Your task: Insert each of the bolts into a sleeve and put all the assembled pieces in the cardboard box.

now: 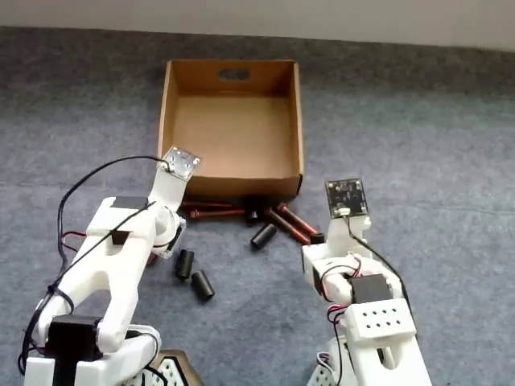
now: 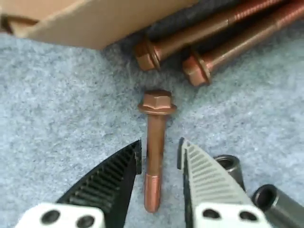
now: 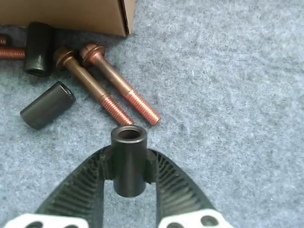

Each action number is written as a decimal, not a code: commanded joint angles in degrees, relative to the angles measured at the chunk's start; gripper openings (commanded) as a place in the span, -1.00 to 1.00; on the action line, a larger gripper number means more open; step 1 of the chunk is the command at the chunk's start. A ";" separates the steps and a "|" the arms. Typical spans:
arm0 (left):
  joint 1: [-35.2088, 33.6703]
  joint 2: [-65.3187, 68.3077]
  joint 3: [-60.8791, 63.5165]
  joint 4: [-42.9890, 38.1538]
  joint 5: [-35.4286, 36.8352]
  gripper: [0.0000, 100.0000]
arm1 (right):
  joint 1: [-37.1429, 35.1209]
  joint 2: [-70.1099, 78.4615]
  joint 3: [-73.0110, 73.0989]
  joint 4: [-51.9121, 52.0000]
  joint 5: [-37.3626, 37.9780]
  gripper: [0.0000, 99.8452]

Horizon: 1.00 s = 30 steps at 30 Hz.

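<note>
In the left wrist view a copper bolt (image 2: pixel 155 137) lies flat on the grey carpet. My left gripper (image 2: pixel 160 153) is open, one finger on each side of its shank, with a small gap showing. Two more bolts (image 2: pixel 199 33) lie beyond it by the cardboard box (image 2: pixel 95 19). My right gripper (image 3: pixel 129 159) is shut on a black sleeve (image 3: pixel 129 156), bore facing away from the wrist, just above the carpet. Ahead of it lie two bolts (image 3: pixel 107 88) and two loose sleeves (image 3: pixel 47 104). The high view shows the held sleeve (image 1: pixel 318 238) in front of the box (image 1: pixel 233 121).
The box is open-topped with a bare floor. Two loose sleeves (image 1: pixel 193 275) lie beside the left arm, and another sleeve (image 1: pixel 263 236) lies between the arms. Bolts (image 1: pixel 216 211) line the box's front wall. Open carpet lies to the right.
</note>
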 commanded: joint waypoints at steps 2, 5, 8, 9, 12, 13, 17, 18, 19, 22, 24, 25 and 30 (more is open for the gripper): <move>0.75 -2.24 -2.15 -2.55 0.44 -0.66 | 0.04 -1.10 -0.22 -0.84 0.62 -0.99; 0.75 -2.15 -1.89 -5.98 0.44 -0.66 | 0.04 -1.10 -0.22 -0.84 0.62 -0.99; 1.01 -2.07 -1.89 -7.74 0.53 -0.66 | 0.04 -1.10 -0.22 -0.84 0.62 -0.99; 1.10 -1.63 -1.98 -8.18 0.53 -0.66 | 0.04 -1.10 -0.22 -0.84 0.62 -0.99; 1.10 2.68 -2.95 -8.53 0.53 -0.66 | 0.04 -1.10 -0.22 -0.84 0.62 -0.99; 1.10 5.05 -3.74 -8.18 0.44 -0.66 | 0.13 -1.10 -0.22 -0.84 0.62 -0.99; 0.84 10.68 -8.48 -5.80 0.44 -0.66 | 0.13 -1.10 -0.22 -0.84 0.62 -0.99; 0.84 10.77 -8.84 -4.92 0.44 -0.66 | 0.13 -1.10 -0.22 -0.84 0.62 -0.99; 1.01 10.77 -8.92 -4.48 0.44 -0.66 | 0.13 -1.10 -0.22 -0.84 0.62 -0.99; 1.10 10.77 -9.01 -4.22 0.44 -0.70 | 0.13 -1.10 -0.22 -0.84 0.62 -0.99; 1.10 10.77 -8.84 -3.96 0.44 -0.88 | 0.13 -1.10 -0.22 -0.84 0.62 -0.99; 1.10 10.77 -8.84 -3.43 0.44 -0.96 | 0.13 -1.10 -0.22 -0.84 0.62 -0.99; 1.10 10.68 -8.31 -2.55 0.26 -0.98 | 0.13 -1.10 -0.22 -0.84 1.85 -0.99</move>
